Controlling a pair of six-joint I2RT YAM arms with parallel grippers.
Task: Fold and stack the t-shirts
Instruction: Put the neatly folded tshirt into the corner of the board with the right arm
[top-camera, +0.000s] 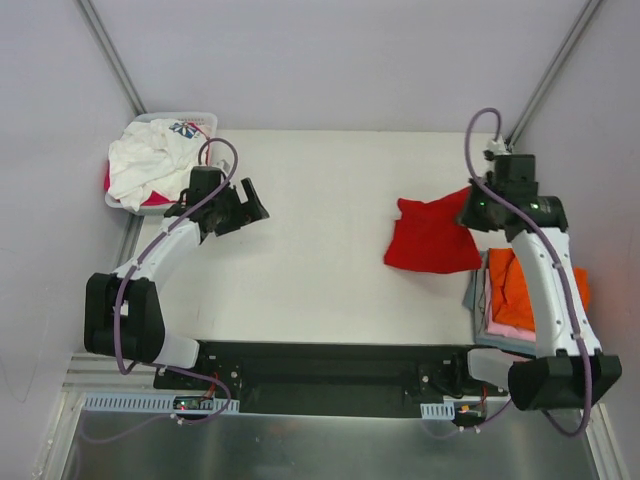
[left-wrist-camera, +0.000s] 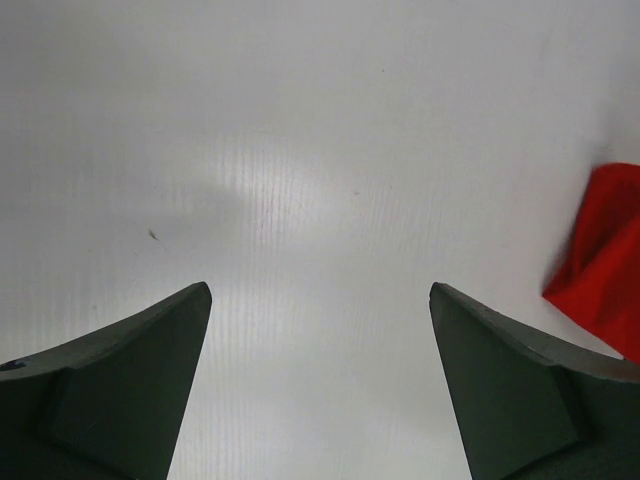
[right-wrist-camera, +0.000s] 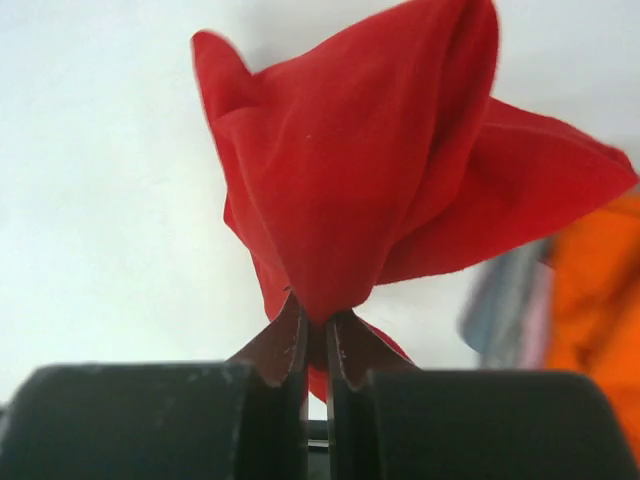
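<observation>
In the right wrist view the right pincer (right-wrist-camera: 315, 325) is pinched tight on a bunched fold of the red t-shirt (right-wrist-camera: 350, 180), the cloth billowing up from the closed tips and filling the centre of the frame (the pinched edge itself is hidden between the fingers). From above, that shirt hangs crumpled over the right of the white surface (top-camera: 330, 260), its right-hand edge tucked under the wrist, so the grip cannot be seen from there. Just beside it, at the right edge, sits a pile topped by an orange t-shirt (top-camera: 512, 285), largely covered by the right arm. Thin margins of a pink t-shirt (top-camera: 492, 327) and a blue-grey t-shirt (top-camera: 474, 290) show beneath, and how many layers lie there cannot be told. In the wrist view the pile is a blur at lower right. The left pincer (left-wrist-camera: 320, 290) hangs over bare surface at centre left, fingers spread wide and holding nothing; only a corner of the red shirt enters its camera's right edge. In the upper left corner of the overhead frame a white basket (top-camera: 128, 130) holds a rumpled white t-shirt (top-camera: 150, 165), its blue-red print partly folded from sight, and a sliver of magenta cloth (top-camera: 107, 182) at the rim.
</observation>
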